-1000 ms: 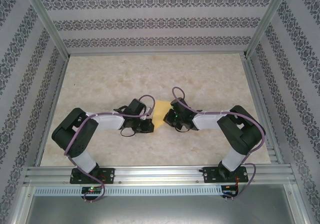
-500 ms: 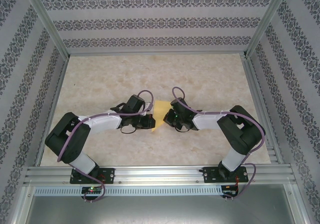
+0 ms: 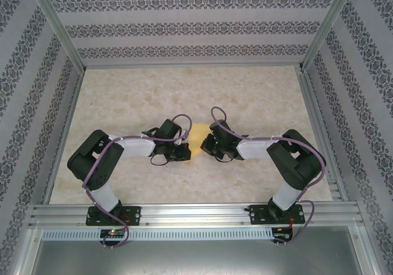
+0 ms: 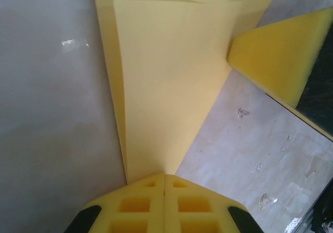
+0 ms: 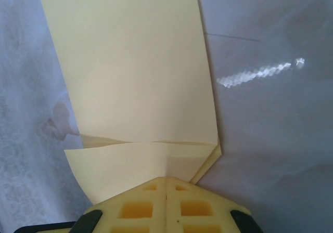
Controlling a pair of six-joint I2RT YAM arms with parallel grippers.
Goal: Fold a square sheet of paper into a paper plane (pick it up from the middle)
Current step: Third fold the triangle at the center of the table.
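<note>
Patterned walls (image 3: 196, 26) close in a pale marbled tabletop (image 3: 258, 97); at the bottom of the top view an aluminium rail (image 3: 196, 213) carries both arm bases, and the arms reach inward to meet near the frame's centre. In the left wrist view the left gripper (image 4: 164, 177) has its pads pressed together at the lower edge, pinching the narrow end of the sheet of paper (image 4: 166, 77), which fans out toward the top of the frame in layered folds. In the right wrist view the right gripper (image 5: 166, 180) is likewise closed on the sheet's edge, just below a crosswise crease. Between the two grippers the sheet lies low over the tabletop, already partly folded; how neat the layers are is hard to judge from above, since the wrists cover most of it.

With both ends pinched, any pull apart could tear the thin paper or drag it out of one grip; pushing together could buckle it and spoil the creases; a twist of either wrist could skew the centre line.
</note>
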